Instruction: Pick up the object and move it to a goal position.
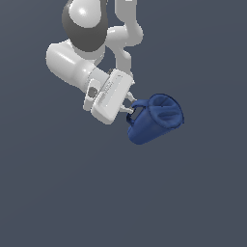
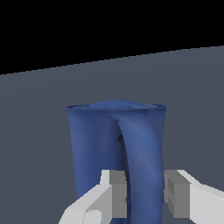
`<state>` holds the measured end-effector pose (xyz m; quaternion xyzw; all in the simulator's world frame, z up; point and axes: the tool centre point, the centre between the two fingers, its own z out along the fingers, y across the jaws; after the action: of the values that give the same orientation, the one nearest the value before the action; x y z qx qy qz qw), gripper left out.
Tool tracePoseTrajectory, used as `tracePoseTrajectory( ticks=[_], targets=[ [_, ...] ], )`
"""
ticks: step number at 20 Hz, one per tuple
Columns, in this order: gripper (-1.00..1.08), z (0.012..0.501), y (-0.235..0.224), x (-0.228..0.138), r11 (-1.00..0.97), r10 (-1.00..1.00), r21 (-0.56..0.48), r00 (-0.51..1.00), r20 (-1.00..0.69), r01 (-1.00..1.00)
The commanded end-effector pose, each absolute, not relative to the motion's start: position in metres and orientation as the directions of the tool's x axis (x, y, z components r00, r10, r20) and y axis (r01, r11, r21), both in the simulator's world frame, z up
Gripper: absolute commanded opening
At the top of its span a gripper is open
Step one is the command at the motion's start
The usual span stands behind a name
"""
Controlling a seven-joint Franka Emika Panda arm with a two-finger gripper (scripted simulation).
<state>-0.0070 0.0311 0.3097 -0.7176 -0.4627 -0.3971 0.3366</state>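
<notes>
The dark blue plastic pitcher [image 1: 155, 119], tapering toward its base, with a loop side handle and a lidded top, is tilted in the exterior view: its lid faces up and toward the exterior view's right, its narrower base points down and toward the exterior view's left. No bench edge or corner appears in the exterior view, where the background is a uniform grey-blue surface; the wrist view shows the surface's far edge with black beyond it, and contact between the pitcher and that surface cannot be judged.

The white Panda arm's gripper [image 1: 130, 107] comes in from the exterior view's left, at the pitcher's handle side. In the wrist view the two pale grey fingers [image 2: 117, 192] stand on either side of the curved loop handle [image 2: 142, 175], the jaws pinching it between the pads. One pad lies flush against the handle; the other sits at its opposite edge.

The pitcher body fills the middle of the wrist view, directly beyond the handle.
</notes>
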Motion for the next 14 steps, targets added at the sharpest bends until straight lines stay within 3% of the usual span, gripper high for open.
tracePoseTrajectory(
  ticks=[1,14],
  targets=[
    [-1.0,0.333,0.046,0.011,-0.346,0.395,-0.114,0.255,0.883,0.931],
    [-1.0,0.396,0.087,0.066,-0.347,0.399,-0.114,0.257,0.88,0.931]
  ],
)
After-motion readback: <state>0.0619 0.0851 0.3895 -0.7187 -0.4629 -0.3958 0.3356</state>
